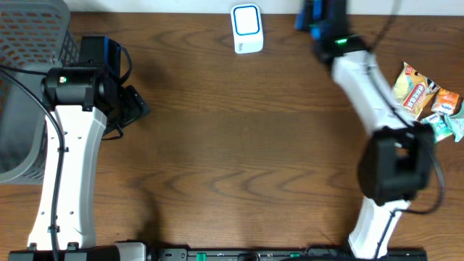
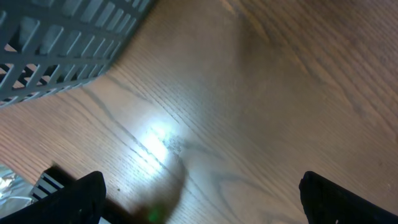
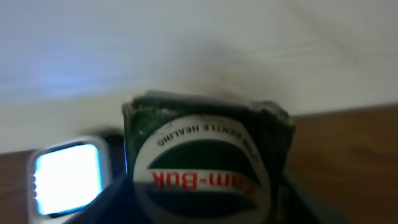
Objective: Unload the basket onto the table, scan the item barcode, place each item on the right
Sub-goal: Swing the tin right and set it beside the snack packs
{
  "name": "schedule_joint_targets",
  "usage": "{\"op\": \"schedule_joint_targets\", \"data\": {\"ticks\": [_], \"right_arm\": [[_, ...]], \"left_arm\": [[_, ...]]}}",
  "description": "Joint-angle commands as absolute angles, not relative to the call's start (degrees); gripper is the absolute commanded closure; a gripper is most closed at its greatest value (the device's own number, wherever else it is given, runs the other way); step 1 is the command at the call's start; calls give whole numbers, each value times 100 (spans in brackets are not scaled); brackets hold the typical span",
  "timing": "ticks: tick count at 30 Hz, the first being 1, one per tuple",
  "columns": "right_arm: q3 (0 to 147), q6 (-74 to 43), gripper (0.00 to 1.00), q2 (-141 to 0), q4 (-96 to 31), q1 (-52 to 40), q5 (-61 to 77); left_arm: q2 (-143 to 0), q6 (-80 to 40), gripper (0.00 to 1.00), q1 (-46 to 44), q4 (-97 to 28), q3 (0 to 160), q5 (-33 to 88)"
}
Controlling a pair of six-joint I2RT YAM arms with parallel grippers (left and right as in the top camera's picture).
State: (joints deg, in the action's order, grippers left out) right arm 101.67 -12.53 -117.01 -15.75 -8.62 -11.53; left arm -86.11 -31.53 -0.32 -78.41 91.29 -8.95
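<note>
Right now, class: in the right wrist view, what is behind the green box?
Behind the box: the lit scanner at left, table and a pale wall. The box hides the rest.

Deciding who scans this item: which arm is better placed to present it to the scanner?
Right. The right gripper holds the green Zam-Buk box with the scanner close beside it; the left gripper is open and empty, by the basket.

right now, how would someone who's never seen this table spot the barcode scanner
Follow the far edge of the wooden table to about midway between the grey basket on the left and the snack packets on the right. The scanner sits there: a small white block with a glowing blue-white screen, the only white, lit-up box on the wood.
</note>
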Motion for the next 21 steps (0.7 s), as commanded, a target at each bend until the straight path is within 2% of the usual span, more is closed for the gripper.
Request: {"op": "schedule_joint_targets", "data": {"ticks": [1, 4, 8, 11, 13, 17, 19, 21], "right_arm": [[10167, -1151, 65, -11524, -2379, -395, -1210], [10167, -1153, 65, -11502, -3413, 21, -1284], [10132, -1168, 71, -11579, -4405, 502, -1682], [10123, -1173, 71, -11616, -4803, 814, -1802], [10123, -1181, 67, -11616, -5004, 1013, -1782], [10123, -1216, 47, -11616, -5253, 1243, -1673], [10119, -1216, 1, -11616, -5284, 1313, -1553], [10119, -1214, 1, -11616, -5282, 1319, -1450]], "left_arm": [[-8611, -3181, 2, -12, -7861, 9129, -950], [-8611, -3181, 2, -12, -7861, 9131, -950], [-8611, -3183, 2, -12, -7861, 9131, -950], [-8611, -3183, 2, -12, -7861, 9129, -950], [-8611, -3183, 2, -12, -7861, 9131, -950], [-8611, -3181, 2, -12, -7861, 9131, -950], [-8611, -3181, 2, -12, -7861, 9131, -950], [-8611, -3183, 2, -12, -7861, 9131, -950]]}}
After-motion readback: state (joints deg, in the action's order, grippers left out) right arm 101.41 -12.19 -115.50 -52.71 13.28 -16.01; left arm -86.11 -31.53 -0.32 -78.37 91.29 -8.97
